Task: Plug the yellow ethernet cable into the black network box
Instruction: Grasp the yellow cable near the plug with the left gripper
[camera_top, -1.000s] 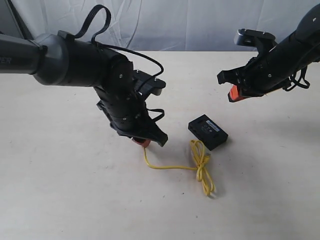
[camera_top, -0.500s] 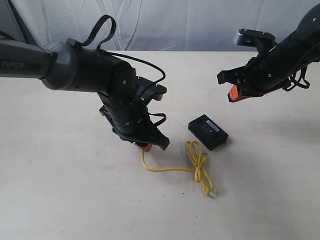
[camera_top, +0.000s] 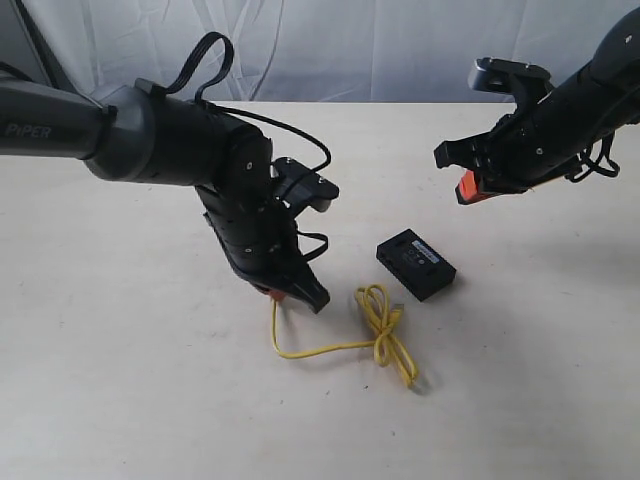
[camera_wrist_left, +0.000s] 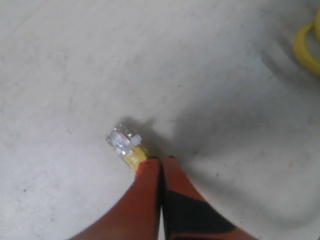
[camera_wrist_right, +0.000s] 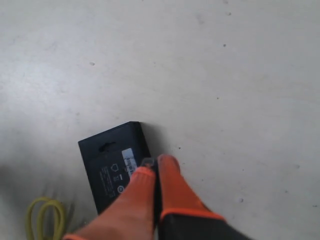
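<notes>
The yellow ethernet cable (camera_top: 385, 335) lies on the table, knotted into loops, and one end runs to my left gripper (camera_top: 293, 293). In the left wrist view that gripper (camera_wrist_left: 161, 161) is shut on the cable just behind its clear plug (camera_wrist_left: 121, 140), which sticks out past the orange fingertips. A loop of the cable (camera_wrist_left: 307, 45) shows farther off. The black network box (camera_top: 415, 263) rests flat to the right of the loops. My right gripper (camera_top: 456, 176) hangs shut and empty above the table, up and right of the box. Its wrist view shows the gripper (camera_wrist_right: 156, 165) over the box (camera_wrist_right: 112, 165).
The beige table (camera_top: 120, 400) carries only the cable and the box. A white curtain (camera_top: 380, 45) hangs behind its far edge. The left arm's black cables (camera_top: 205, 50) loop above its wrist.
My left gripper has shut on the cable's plug end and the loops have shifted a little to the left along the table. The right arm has not moved.
</notes>
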